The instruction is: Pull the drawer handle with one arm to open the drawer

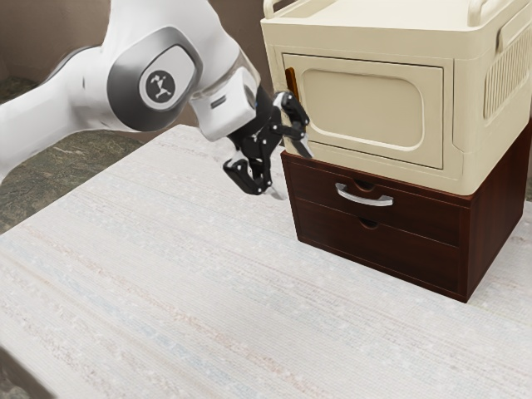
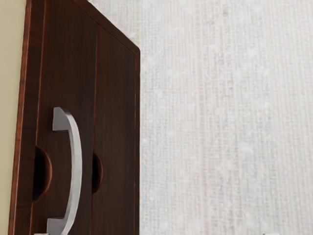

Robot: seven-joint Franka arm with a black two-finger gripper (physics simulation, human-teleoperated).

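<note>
Drawer handle [image 1: 364, 199]: silver, curved, on the front of the brown cabinet [image 1: 500, 224], mounted on its upper drawer [image 1: 424, 218]. That drawer is shut, its face flush w/ the cabinet's front; same for the lower drawer [image 1: 378, 248], which has no handle, just a rounded notch at its top edge. Upper drawer has a similar notch, right behind the handle. In the wrist view, both ends of the handle meet the drawer face & its middle bows outward.

End effector [image 1: 293, 172] is released, fingers spread apart w/ nothing btwn them. It's near the cabinet's front upper corner on the ext. view's left, apart from the handle. Robot arm [image 1: 179, 62] reaches toward the cabinet from the ext. view's upper left.

Cream unit [image 1: 362, 158] sits on top of the cabinet, w/ a recessed front panel & vent slots on one side. Under the cabinet: bench [image 1: 166, 291], pale woven-look top w/ faint stripes.
</note>
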